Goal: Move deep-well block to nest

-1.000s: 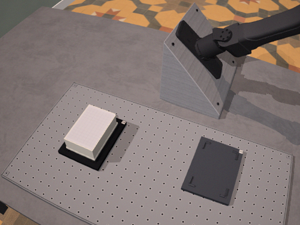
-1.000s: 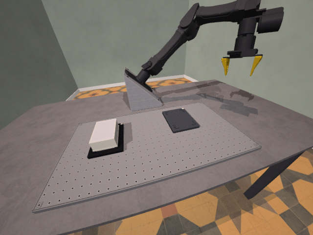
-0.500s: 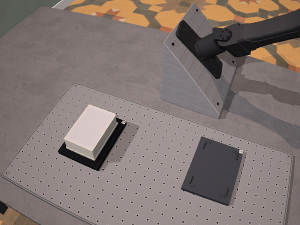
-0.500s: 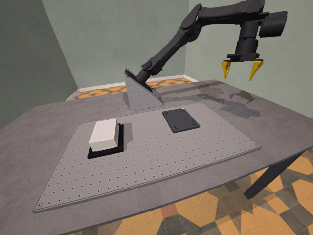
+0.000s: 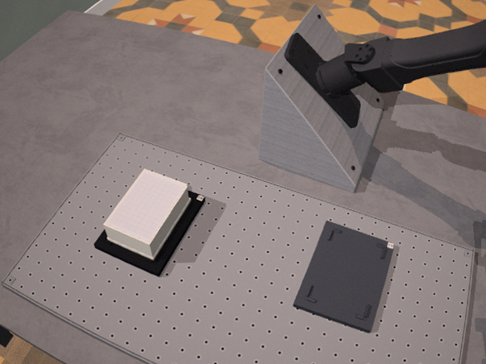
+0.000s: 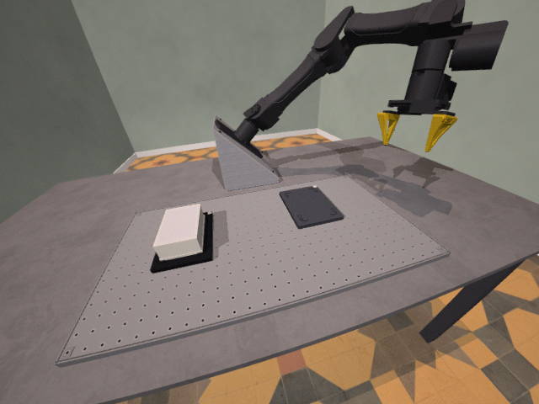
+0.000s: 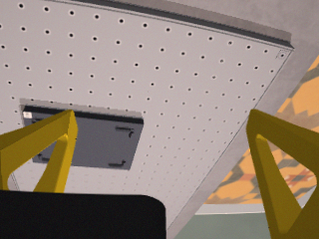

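The white deep-well block (image 5: pixel 147 211) sits flat on the black nest N1 (image 5: pixel 161 261) on the left part of the perforated plate; it also shows in the exterior view (image 6: pixel 178 230). The grey nest N2 (image 5: pixel 345 275) lies empty on the right, with four corner locators and a small white corner tag (image 5: pixel 390 245). My gripper (image 6: pixel 407 146), with yellow fingers, is open and empty. It hangs high above the table's far right side, well away from both nests. In the wrist view the plate's corner lies beyond my right fingertip, with N2 (image 7: pixel 90 138) behind the left finger.
A grey wedge mount (image 5: pixel 311 122) carrying the arm's base stands behind the perforated plate (image 5: pixel 238 259). The plate's corner and the table edge (image 7: pixel 233 126) lie below the gripper, with patterned floor beyond.
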`<state>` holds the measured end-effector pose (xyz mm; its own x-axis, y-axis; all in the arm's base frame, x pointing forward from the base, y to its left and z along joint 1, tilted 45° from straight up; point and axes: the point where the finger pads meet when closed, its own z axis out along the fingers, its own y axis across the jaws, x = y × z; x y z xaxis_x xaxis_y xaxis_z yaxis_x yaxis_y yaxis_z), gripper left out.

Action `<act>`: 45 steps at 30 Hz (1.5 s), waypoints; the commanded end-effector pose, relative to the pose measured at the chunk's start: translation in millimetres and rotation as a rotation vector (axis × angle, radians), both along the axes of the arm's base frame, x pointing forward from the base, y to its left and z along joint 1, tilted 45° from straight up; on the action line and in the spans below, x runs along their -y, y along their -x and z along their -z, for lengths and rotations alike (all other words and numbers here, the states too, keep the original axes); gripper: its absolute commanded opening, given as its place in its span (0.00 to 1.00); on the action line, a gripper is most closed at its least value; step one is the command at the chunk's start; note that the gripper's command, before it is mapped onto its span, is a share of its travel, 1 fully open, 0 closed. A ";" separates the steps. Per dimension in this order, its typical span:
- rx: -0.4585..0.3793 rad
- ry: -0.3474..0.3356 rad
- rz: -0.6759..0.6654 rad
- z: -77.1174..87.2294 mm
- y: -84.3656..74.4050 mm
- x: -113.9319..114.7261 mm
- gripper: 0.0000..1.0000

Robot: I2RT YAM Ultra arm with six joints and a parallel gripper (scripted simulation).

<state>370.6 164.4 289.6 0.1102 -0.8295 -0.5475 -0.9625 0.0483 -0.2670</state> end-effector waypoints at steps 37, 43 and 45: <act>-0.311 -0.051 0.392 113.1 -65.5 114.0 1.00; -0.376 -0.067 0.466 131.5 -68.8 131.3 1.00; -0.398 -0.073 0.490 135.2 -69.2 134.7 1.00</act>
